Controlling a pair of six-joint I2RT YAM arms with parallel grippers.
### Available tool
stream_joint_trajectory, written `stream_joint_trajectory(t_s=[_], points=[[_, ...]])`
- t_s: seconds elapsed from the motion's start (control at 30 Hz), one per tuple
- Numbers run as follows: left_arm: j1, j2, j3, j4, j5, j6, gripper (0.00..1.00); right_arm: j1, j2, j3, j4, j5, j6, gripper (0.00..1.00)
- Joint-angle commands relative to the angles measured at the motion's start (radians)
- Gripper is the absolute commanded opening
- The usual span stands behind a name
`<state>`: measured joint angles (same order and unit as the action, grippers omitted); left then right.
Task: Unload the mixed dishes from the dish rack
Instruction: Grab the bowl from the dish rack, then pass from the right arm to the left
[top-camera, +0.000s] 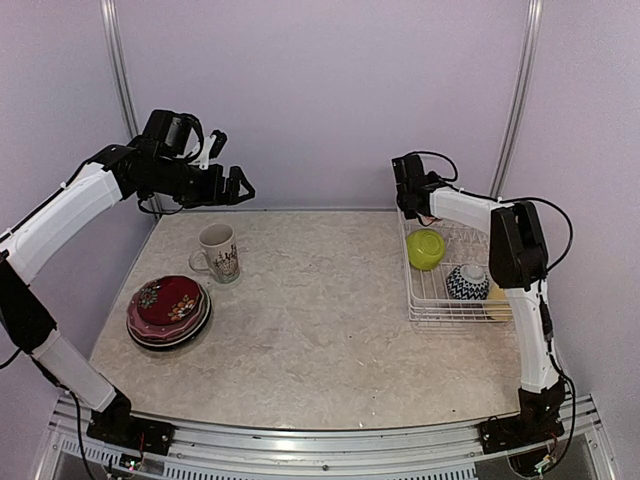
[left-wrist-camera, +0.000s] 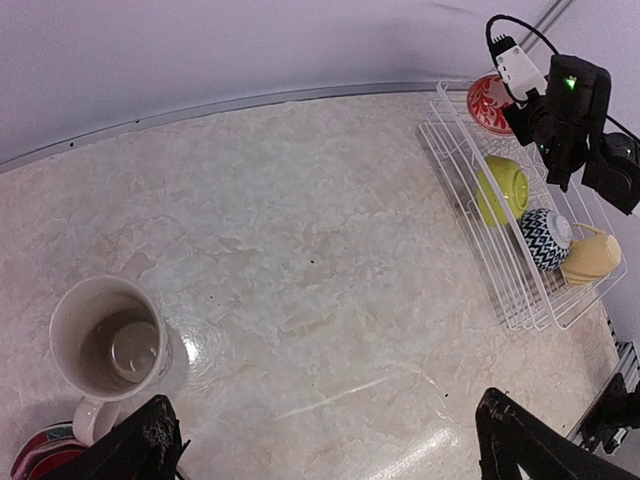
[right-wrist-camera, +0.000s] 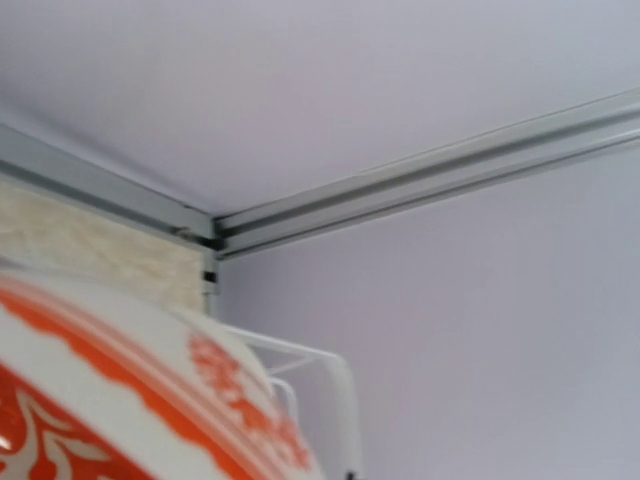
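Right end effector (top-camera: 411, 208), mine, sits over the 12 o'clock end of the white wire dish rack (top-camera: 432, 312), which lies along the 3 o'clock side of the marbled worktop (top-camera: 320, 300).

- Target: red-and-white patterned ceramic plate (left-wrist-camera: 490, 103), standing on edge in the rack's farthest slot. In my wrist view its rim fills the 7 o'clock corner, very close.
- Plate lies just under and ahead of me. Its edge seems to run across the rack, roughly 9 to 3, with the rack's long axis running 12 to 6. So the exit should be straight up, then toward 9 o'clock over open worktop.
- My jaws are closed down narrow. Fingers are hidden behind the plate, so I cannot tell whether they pinch the rim.
- Also in the rack, toward 6 o'clock of me: lime-green bowl (top-camera: 425, 249), navy zigzag bowl (top-camera: 466, 283), pale-yellow mug (top-camera: 497, 300). All are apart from the plate.
- Left end effector (top-camera: 240, 186) hangs wide and empty at 10 o'clock, well apart from the rack. I am the nearer arm by far.
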<state>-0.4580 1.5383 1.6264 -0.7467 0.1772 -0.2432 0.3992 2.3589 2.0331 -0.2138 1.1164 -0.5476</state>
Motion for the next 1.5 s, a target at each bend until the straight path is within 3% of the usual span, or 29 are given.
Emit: stream_joint_trajectory(t_s=[0.0, 0.33, 0.43, 0.57, 0.73, 0.93, 1.13, 1.37, 1.47], points=[[-0.005, -0.022, -0.013, 0.024, 0.014, -0.010, 0.99, 0.014, -0.161, -0.071, 0.133, 0.091, -0.058, 0.00], [-0.007, -0.028, -0.015, 0.028, 0.020, -0.020, 0.99, 0.021, -0.355, -0.160, -0.155, -0.105, 0.287, 0.00], [-0.007, -0.028, -0.017, 0.032, 0.021, -0.022, 0.99, 0.023, -0.414, -0.156, -0.288, -0.367, 0.476, 0.00], [-0.007, -0.022, -0.021, 0.036, 0.040, -0.028, 0.99, 0.042, -0.500, -0.238, -0.282, -0.679, 0.661, 0.00], [-0.028, 0.005, -0.017, 0.043, 0.141, -0.042, 0.99, 0.108, -0.572, -0.342, -0.192, -0.877, 0.822, 0.00], [-0.088, 0.073, -0.009, 0.037, 0.212, -0.068, 0.99, 0.216, -0.597, -0.423, -0.107, -0.957, 0.962, 0.00], [-0.128, 0.146, 0.009, 0.023, 0.239, -0.095, 0.94, 0.333, -0.579, -0.482, -0.043, -0.930, 1.068, 0.00], [-0.137, 0.261, 0.057, -0.051, 0.152, -0.129, 0.83, 0.420, -0.526, -0.463, -0.052, -0.866, 1.176, 0.00], [-0.137, 0.292, 0.065, -0.059, 0.137, -0.134, 0.73, 0.446, -0.489, -0.419, -0.081, -0.854, 1.201, 0.00]])
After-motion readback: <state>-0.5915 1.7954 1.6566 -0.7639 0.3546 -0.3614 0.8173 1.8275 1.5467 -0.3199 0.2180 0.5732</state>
